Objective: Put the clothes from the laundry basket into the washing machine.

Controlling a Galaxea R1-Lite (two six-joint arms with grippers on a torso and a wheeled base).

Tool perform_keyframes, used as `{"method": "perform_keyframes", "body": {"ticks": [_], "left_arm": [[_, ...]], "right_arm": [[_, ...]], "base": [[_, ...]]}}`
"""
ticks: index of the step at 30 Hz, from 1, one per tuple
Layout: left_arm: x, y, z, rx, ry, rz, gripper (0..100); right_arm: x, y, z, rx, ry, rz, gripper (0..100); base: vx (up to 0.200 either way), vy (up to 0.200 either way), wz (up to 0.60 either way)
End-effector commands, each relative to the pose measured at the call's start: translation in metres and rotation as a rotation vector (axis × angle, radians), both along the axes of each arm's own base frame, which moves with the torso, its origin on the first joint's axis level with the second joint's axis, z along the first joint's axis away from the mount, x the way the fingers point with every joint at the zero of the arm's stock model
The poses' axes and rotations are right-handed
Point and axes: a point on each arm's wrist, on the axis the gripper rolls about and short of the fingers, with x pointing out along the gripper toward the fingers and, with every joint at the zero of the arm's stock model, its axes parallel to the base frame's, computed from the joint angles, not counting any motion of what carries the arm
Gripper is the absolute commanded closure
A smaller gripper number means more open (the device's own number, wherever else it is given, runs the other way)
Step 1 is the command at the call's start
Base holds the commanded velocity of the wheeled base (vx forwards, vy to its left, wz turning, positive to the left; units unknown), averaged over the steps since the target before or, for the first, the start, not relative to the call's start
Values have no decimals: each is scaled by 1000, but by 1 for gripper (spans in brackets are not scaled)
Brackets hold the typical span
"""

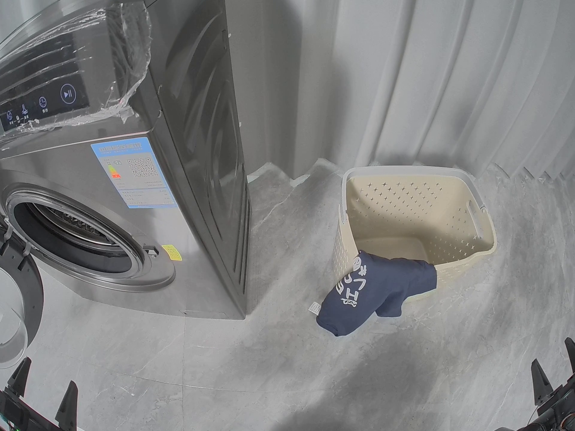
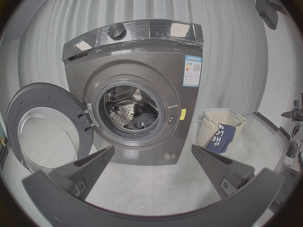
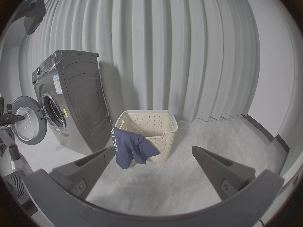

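A navy T-shirt [image 1: 374,291] with white print hangs over the near rim of the cream laundry basket [image 1: 473,211], one end reaching the floor. The grey washing machine [image 1: 120,151] stands to the basket's left with its round door [image 2: 47,126] swung wide. A dark garment [image 2: 142,122] lies in the drum [image 2: 132,109]. My left gripper [image 2: 151,152] is open and empty, low in front of the machine. My right gripper [image 3: 153,152] is open and empty too, well above the floor some way short of the T-shirt [image 3: 131,147] and basket [image 3: 151,126].
Pale curtains [image 1: 419,61] run along the wall behind the basket and machine. Grey marble-pattern floor [image 1: 299,360] lies bare between me and both objects. A dark skirting board [image 3: 265,130] lines the wall to the right.
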Motion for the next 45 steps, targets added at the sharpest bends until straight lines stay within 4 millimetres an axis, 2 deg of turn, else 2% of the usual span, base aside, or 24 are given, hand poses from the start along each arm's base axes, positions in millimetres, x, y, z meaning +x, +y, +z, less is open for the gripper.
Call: {"method": "perform_keyframes", "body": {"ticks": [1,19,37,45], "left_arm": [[0,0,-4,1,0,-1,0],[0,0,-4,-7,-1,-4,0],[0,0,-4,-8,-1,-5,0],[0,0,-4,-8,-1,-7,0]], "right_arm": [[0,0,-5,0,2,1,0],[0,0,-5,0,2,3,0],[0,0,-5,0,4,9,0],[0,0,-5,0,2,12,0]], "base": [[0,-200,0],[0,-200,0],[0,0,0],[0,-200,0]]}}
